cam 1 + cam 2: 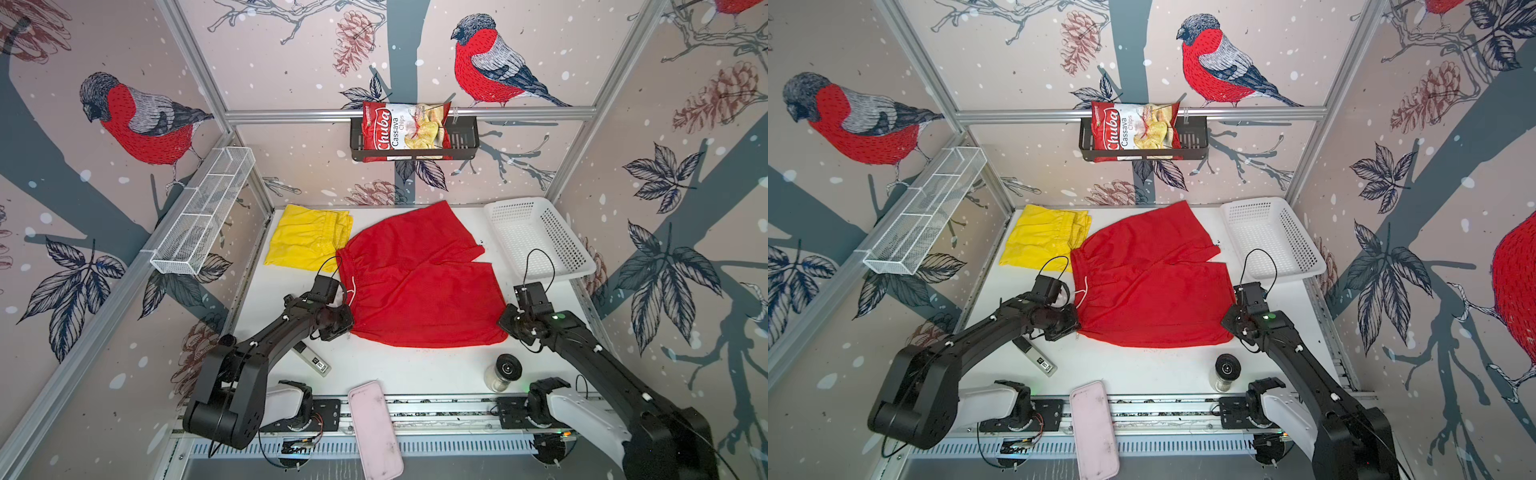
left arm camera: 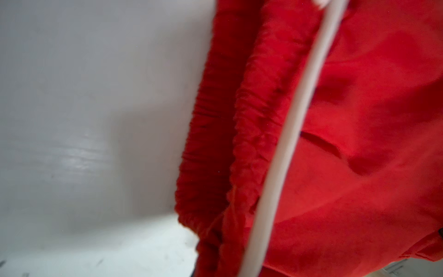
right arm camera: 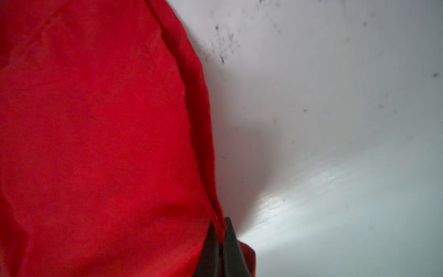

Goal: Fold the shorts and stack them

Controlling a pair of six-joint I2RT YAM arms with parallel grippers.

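The yellow shorts [image 1: 307,241] lay at the back left of the white surface [image 1: 415,370]. Right beside them, the red shorts [image 1: 419,286] lay spread out in the middle, one corner touching the yellow pair. The left fingers [image 1: 349,328] were clenched on the near waistband corner of the red shorts, by the white drawstring [image 2: 287,148]. The right fingers [image 3: 229,244] were clenched on the red shorts' near leg edge
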